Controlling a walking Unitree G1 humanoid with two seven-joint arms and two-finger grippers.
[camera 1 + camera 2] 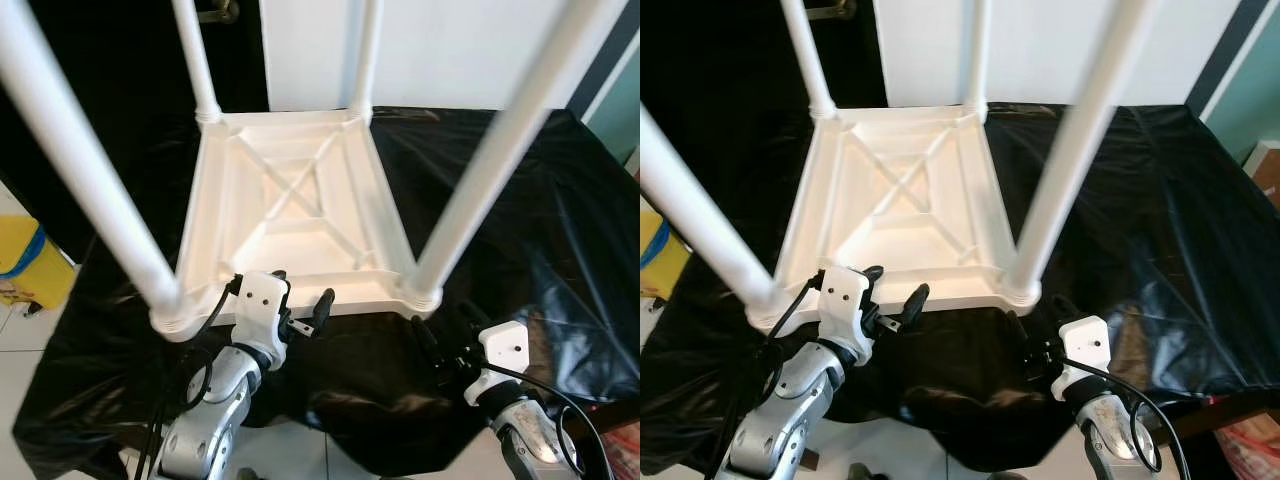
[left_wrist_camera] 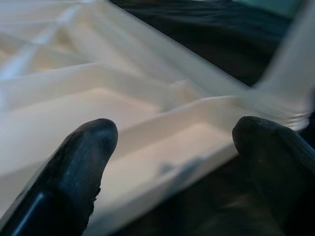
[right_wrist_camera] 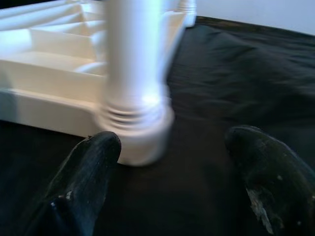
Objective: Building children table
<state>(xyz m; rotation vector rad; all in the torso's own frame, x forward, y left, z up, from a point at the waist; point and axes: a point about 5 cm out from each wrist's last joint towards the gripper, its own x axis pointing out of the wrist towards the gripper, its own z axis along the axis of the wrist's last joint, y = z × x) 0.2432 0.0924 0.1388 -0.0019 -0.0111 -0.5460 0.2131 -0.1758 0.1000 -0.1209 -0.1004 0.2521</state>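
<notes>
A white plastic children's table (image 1: 290, 200) lies upside down on a black cloth (image 1: 530, 230), its ribbed underside facing up. Its legs stand upright from the corners: the near left leg (image 1: 90, 170), the near right leg (image 1: 500, 150) and two far legs (image 1: 195, 60). My left gripper (image 1: 300, 292) is open at the tabletop's near edge (image 2: 147, 123), its fingers (image 2: 83, 162) spread on either side of the rim. My right gripper (image 1: 445, 330) is open just in front of the near right leg's threaded base (image 3: 135, 108), not touching it.
The black cloth hangs over the near edge of the surface, close to my arms. A yellow container (image 1: 25, 260) stands on the tiled floor at the left. A white wall panel (image 1: 450, 50) rises behind the table. A red object (image 1: 625, 440) sits low at the right.
</notes>
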